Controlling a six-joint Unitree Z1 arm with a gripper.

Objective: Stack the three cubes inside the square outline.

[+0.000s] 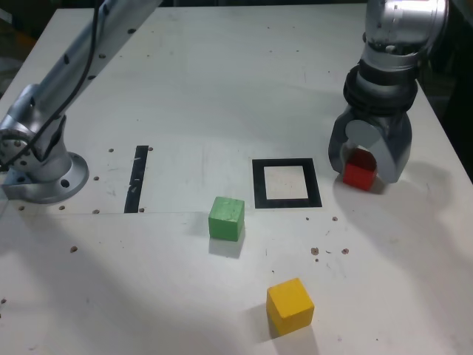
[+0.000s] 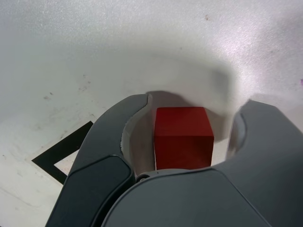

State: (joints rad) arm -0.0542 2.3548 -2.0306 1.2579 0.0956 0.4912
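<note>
Between the jaws: red cube (image 2: 183,137), on the bench (image 1: 222,89).
Hand (image 1: 367,159): jaws partly open around the cube, gaps either side.
Square outline (image 1: 287,183): just beside the hand.

A robotics laboratory bench. The white tabletop (image 1: 222,89) bears drilled holes, a bolted arm base (image 1: 46,177) and taped black markings (image 1: 137,180).

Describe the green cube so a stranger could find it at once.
Start at the square outline of black tape with a white centre, mid-table. Just off its lower-left corner in the exterior view sits the green cube, alone on bare white tabletop. It is the only green block; the others are yellow and red.
</note>
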